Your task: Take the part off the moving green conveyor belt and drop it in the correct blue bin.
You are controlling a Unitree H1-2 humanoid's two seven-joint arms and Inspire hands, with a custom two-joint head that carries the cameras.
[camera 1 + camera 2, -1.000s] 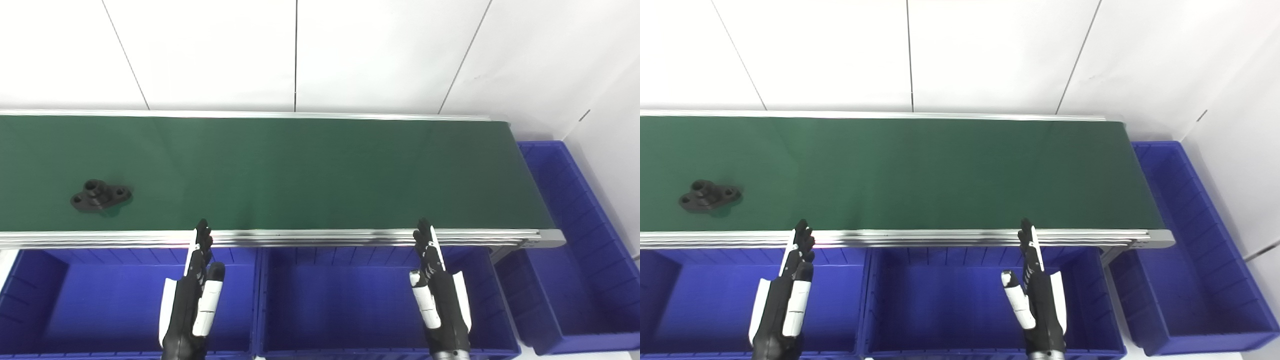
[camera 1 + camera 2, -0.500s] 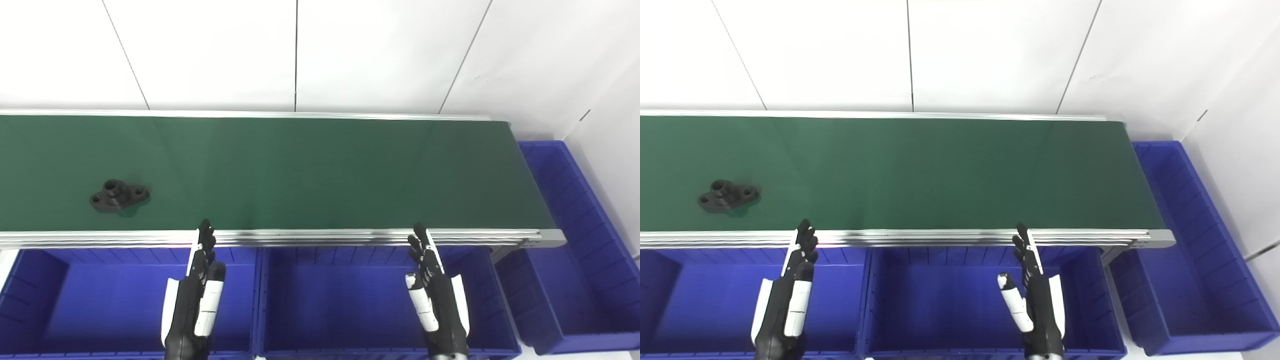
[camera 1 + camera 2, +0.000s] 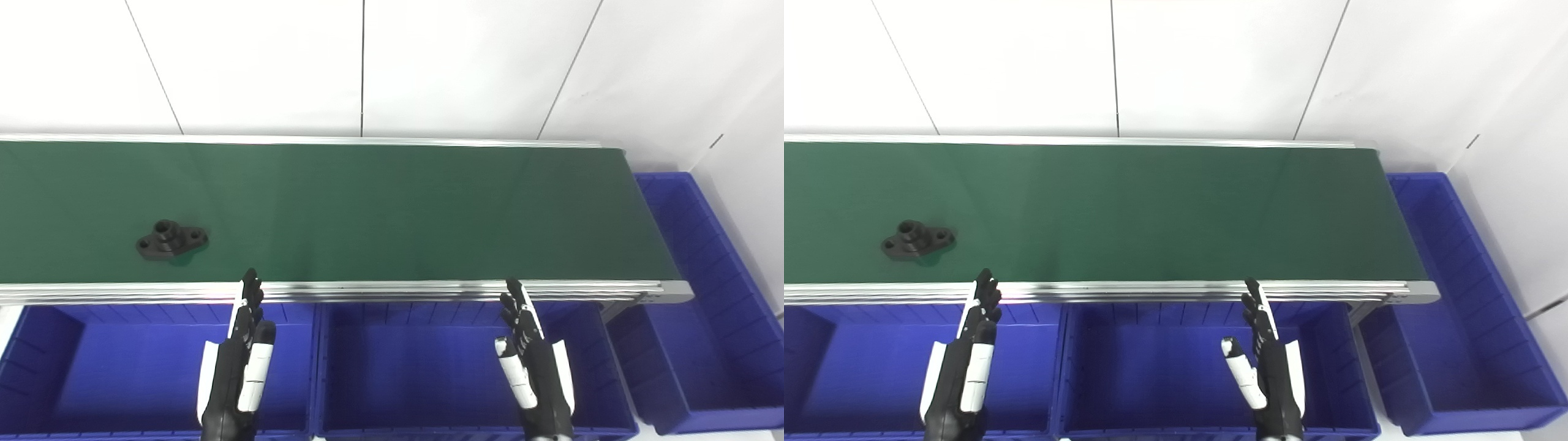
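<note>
Black moulded flange part (image 3: 171, 239), with a raised hub and bolt-hole lugs, lies flat on the matte green conveyor belt (image 3: 380, 208) at lower left of the frame, near the aluminium front rail. Your left hand (image 3: 240, 361) and right hand (image 3: 533, 367) hover over the ribbed blue plastic bins (image 3: 429, 367), fingers straight, holding nothing. Lead the part with your left hand and pinch the hub, not the thin lugs.
</note>
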